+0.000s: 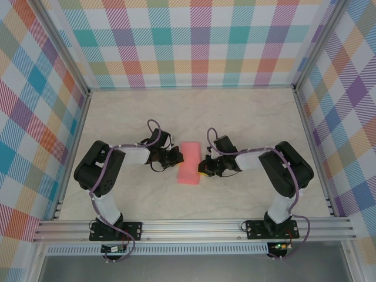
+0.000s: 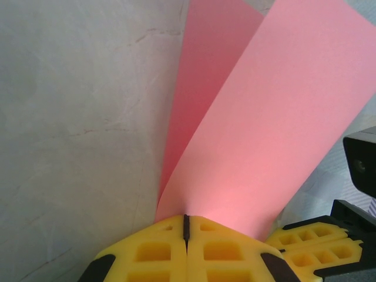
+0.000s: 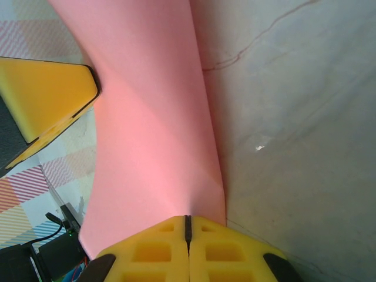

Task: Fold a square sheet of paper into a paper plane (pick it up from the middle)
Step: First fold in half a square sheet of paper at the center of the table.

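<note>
Left of centre on the pale marbled table (image 1: 247, 117): left gripper (image 1: 174, 156), low, pointing inward. From its wrist camera, yellow fingers (image 2: 153, 252) pressed flat together with no gap at the seam, clenched on one edge of the paper plane (image 2: 282, 117); two salmon-pink layers fanning away from the pinch, one behind the other. In the middle of the table, between both arms: the paper plane (image 1: 190, 163), seen from above as a folded pink strip with its long axis running away from the bases. Just right of it: right gripper (image 1: 204, 167), at the strip's nearer right edge, likewise clamped tight on the paper, with the pink sheet rising straight out of the closed seam (image 3: 188, 218) beside bare table.
</note>
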Robot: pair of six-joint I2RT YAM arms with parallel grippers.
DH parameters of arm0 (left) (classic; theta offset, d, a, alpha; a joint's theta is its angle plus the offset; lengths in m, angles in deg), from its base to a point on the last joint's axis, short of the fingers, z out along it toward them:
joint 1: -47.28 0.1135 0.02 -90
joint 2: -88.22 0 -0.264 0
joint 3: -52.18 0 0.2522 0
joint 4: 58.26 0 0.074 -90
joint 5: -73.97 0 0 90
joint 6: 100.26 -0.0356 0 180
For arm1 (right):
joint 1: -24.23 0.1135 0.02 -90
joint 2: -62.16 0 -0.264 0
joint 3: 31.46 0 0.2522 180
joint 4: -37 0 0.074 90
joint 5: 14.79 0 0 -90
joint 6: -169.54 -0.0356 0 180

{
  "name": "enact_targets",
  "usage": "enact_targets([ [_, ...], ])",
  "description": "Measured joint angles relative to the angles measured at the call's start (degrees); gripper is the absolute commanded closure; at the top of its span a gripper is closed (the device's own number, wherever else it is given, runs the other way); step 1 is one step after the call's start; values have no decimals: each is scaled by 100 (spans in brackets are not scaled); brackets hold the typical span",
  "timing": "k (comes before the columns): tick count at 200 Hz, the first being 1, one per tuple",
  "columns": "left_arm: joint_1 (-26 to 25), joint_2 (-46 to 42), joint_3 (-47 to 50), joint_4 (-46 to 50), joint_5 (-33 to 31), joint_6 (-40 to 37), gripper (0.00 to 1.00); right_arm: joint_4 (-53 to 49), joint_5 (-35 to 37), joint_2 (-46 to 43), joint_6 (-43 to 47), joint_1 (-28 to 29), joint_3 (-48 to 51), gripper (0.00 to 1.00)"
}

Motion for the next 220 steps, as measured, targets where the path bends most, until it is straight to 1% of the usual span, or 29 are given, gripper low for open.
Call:
enact_targets([
  [40,0,0,0,2,0,-2,100,26,-55,-188,-28,31,0,94],
  [91,0,0,2,0,0,-2,100,168,-107,-238,-133,260,28,94],
  [134,0,0,20,-31,7,0,100,424,-90,-136,-131,262,382,94],
  [174,0,0,37,-76,17,-2,100,531,-109,-142,-136,254,424,94],
  [220,0,0,37,-90,20,-2,100,461,-101,-470,-151,273,428,93],
])
